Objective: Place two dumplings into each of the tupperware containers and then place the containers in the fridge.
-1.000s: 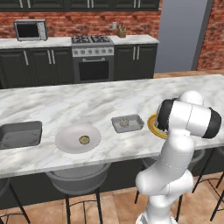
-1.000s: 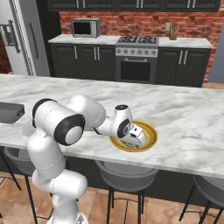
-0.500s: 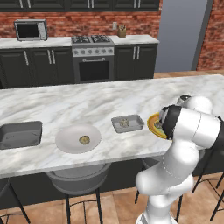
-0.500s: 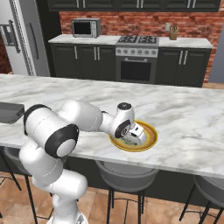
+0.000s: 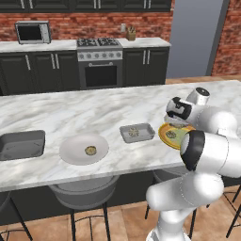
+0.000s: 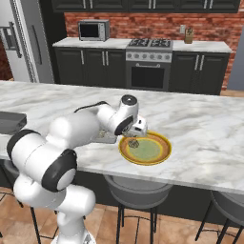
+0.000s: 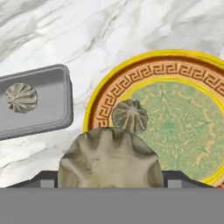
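A tan-olive pleated dumpling (image 7: 108,159) sits large between the two dark finger tips of the end effector (image 7: 109,181) in the hand view, so you may read the fingers as clamped on it, lifted over the near edge of the round yellow-rimmed plate with a patterned orange band and green centre (image 7: 175,74). A second, smaller-looking dumpling (image 7: 130,116) rests on that plate just inside the orange band. Beside the plate, apart from it, lies a shallow grey rectangular tupperware container with rounded corners (image 7: 48,94), and one dumpling (image 7: 21,97) already sits in it. In the left base view you can find the same container (image 5: 137,133) between the yellow-rimmed plate (image 5: 165,140) and a round white plate (image 5: 84,148), which carries one more dumpling (image 5: 90,150); a darker grey rectangular tray (image 5: 21,144), judged to be the other container, lies well apart at the far left of the white marble bench (image 5: 70,113). The tall light-grey fridge with a dark handle (image 6: 21,40) stands far off in the right base view.

Hazards for you to weigh: the held dumpling is soft and round, so it may slip or squash if the grip is uneven; a release short of the flared rim would drop it on the bench; a low carry could knock the dumpling on the plate
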Tool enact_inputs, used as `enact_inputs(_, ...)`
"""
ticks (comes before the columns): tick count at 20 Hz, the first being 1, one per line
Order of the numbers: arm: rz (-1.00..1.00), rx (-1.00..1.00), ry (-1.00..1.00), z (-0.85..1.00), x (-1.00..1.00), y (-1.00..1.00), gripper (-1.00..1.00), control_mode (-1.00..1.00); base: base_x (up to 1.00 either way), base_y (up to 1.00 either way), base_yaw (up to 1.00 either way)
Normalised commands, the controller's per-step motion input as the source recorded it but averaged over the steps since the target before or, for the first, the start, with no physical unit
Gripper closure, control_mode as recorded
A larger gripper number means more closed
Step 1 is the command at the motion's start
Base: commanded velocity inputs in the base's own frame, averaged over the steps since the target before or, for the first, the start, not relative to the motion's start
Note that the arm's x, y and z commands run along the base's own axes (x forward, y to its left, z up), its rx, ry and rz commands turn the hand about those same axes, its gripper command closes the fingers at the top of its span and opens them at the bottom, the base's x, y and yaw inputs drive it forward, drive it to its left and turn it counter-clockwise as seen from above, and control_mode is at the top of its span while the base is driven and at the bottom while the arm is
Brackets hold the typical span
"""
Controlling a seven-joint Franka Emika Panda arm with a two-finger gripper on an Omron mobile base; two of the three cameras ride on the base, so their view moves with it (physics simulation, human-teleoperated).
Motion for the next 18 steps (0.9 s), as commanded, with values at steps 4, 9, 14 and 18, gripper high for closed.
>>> enact_inputs(4, 0.3, 0.0, 0.0, 0.28, 0.75, 1.0, 1.0, -1.0, 0.0, 0.0, 0.0)
enact_inputs(9, 0.13, 0.0, 0.02, -0.39, 0.52, 0.93, 1.0, -1.0, 0.0, 0.0, 0.0)
enact_inputs(14, 0.0, -0.07, 0.06, -0.56, 0.03, 0.56, 1.0, -1.0, 0.0, 0.0, 0.0)
enact_inputs(18, 0.0, -0.13, 0.0, -0.37, 0.41, 0.45, 1.0, -1.0, 0.0, 0.0, 0.0)
